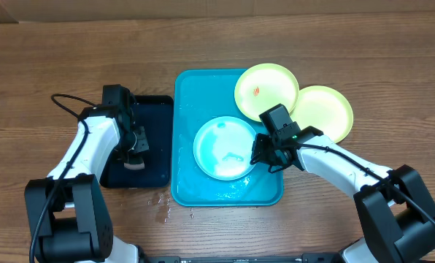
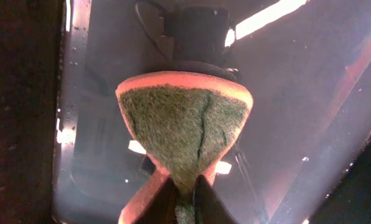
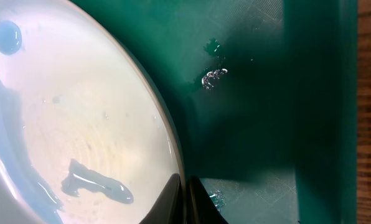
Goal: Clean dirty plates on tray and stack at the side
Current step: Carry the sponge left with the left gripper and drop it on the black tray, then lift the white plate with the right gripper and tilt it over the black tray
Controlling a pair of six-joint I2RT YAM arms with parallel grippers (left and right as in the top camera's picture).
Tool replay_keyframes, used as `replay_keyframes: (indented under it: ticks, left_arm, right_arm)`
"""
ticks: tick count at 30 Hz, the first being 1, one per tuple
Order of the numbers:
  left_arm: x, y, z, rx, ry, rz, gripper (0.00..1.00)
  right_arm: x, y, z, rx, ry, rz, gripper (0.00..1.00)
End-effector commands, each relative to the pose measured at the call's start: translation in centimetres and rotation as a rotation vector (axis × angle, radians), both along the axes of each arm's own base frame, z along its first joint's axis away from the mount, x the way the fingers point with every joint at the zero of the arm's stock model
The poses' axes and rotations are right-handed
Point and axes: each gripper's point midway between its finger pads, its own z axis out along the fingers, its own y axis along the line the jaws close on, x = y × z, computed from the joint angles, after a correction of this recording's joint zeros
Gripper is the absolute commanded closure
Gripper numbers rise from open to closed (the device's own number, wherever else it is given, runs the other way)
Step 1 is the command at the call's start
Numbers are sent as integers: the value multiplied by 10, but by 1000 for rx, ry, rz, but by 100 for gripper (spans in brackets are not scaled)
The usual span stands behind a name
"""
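The left fingers (image 2: 165, 208) are pinching the narrow end of a squashed orange foam sponge with a rough green scouring face (image 2: 185, 124). Only their tips are showing at the bottom of the wrist view, and from overhead the sponge is hard to make out under the arm. Beneath it a glossy dark navy rectangular plastic tray (image 1: 155, 109) is lying, its floor blurred by reflections.

The right fingers (image 3: 203, 208) are pressing together on the thin rim of a light-blue-rimmed round plastic plate (image 3: 79, 124), one tip over the plate and one outside it, with the rim vanishing into the seam between them. The plate's pale centre is carrying puddles of water. It is sitting inside the large smooth turquoise rectangular plastic tray (image 1: 185, 95) at mid-desk, just right of the dark tray.

A lime-green round plate with a red-orange smear (image 1: 266, 80) is overhanging the turquoise tray's far right corner and overlapping a second lime-green plate (image 1: 327, 113) on the wood-grain desk (image 1: 57, 58). Droplets (image 1: 163, 204) are glistening off the tray's near left corner.
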Motion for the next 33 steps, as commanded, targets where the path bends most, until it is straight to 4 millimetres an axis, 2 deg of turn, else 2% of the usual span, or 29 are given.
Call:
replay_keyframes:
  ticks: [1,2,5,8,11,16,21,25,26,27,28,29,32,33]
  left_arm:
    - [0,0,0,-11,-5,-10,69]
    - [0,0,0,-12,-2,-6,55]
    - [1,-1,8,-15,5,-6,44]
    - [8,-2,27,-25,2,-7,44]
    - [16,-9,50,-65,-28,-12,43]
    - [27,-22,105,-134,-182,-31,42]
    - [17,-32,170,-169,-395,-60,39]
    - [-2,-33,218,-153,-557,-76,36]
    - [-14,-34,240,-145,-637,-83,30]
    - [-18,-34,246,-143,-660,-86,23]
    - [-23,-34,251,-141,-679,-88,7]
    - [-27,-35,255,-139,-691,-89,0]
    - [-34,-35,261,-137,-713,-91,0]
    - [-34,-35,262,-137,-715,-91,0]
  right_arm:
    - [-4,-2,-6,-10,11,5,96]
    - [-4,-2,-6,-10,11,5,95]
    - [-4,-1,-6,-9,11,5,88]
    - [-4,-1,-6,-9,11,5,78]
    - [-3,-1,-5,-8,8,5,75]
    - [-1,0,-4,-2,-3,4,75]
    - [1,-1,-5,-9,-7,1,74]
    - [3,-1,-8,-11,-11,-5,74]
    - [4,0,-11,-9,-8,-11,74]
    - [5,1,-12,-6,-7,-10,75]
    - [5,1,-13,-5,-5,-15,75]
    - [5,1,-14,-5,0,-27,79]
    - [5,1,-14,-2,1,-34,96]
    - [5,2,-14,0,-1,-34,96]
